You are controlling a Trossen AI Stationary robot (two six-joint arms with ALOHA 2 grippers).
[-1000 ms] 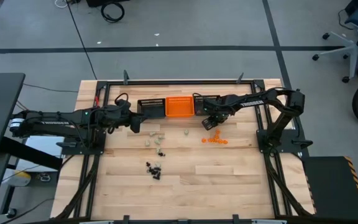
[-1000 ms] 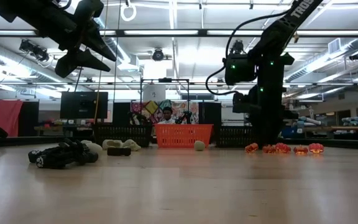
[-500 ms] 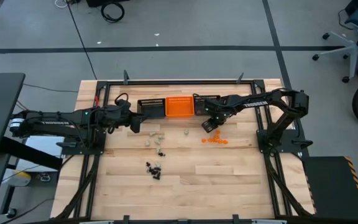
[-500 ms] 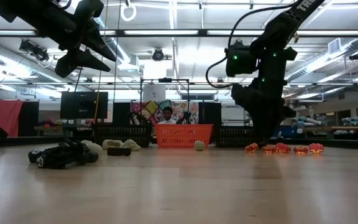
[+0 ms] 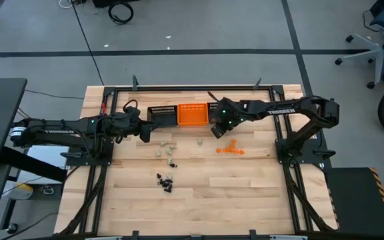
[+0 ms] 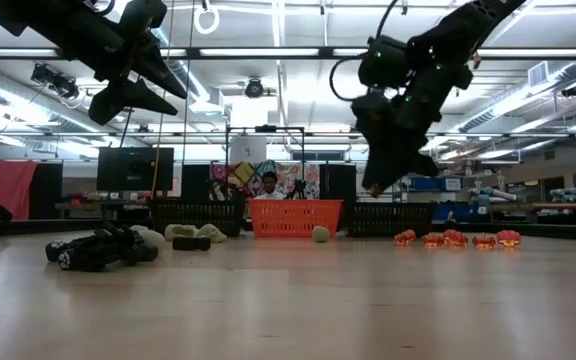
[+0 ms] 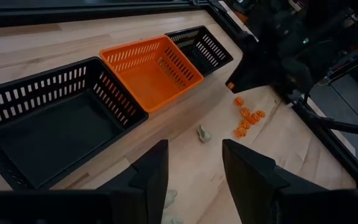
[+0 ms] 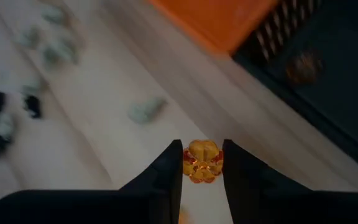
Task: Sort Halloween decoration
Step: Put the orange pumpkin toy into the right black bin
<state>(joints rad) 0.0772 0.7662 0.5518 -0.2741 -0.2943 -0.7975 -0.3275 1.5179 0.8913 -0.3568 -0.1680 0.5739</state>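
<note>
Three baskets are sitting in a row along the table's [image 5: 245, 193] far edge, the middle basket [image 5: 193, 114] touching a basket [image 5: 159, 115] on its left and another [image 5: 220, 107] on its right. The right gripper [image 5: 217, 131] is hanging just before the middle and right baskets, pinching a trinket [image 8: 201, 161]. A cluster of trinkets [image 5: 230, 149] is lying right of centre, another cluster [image 5: 166, 149] left of it, and a third [image 5: 165, 180] nearer the front. The left gripper [image 5: 145, 133] is hovering before the left basket.

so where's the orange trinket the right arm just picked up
It's pinched in the right claw, held in the air beside the orange basket, up from the loose orange trinkets on the table.
</note>
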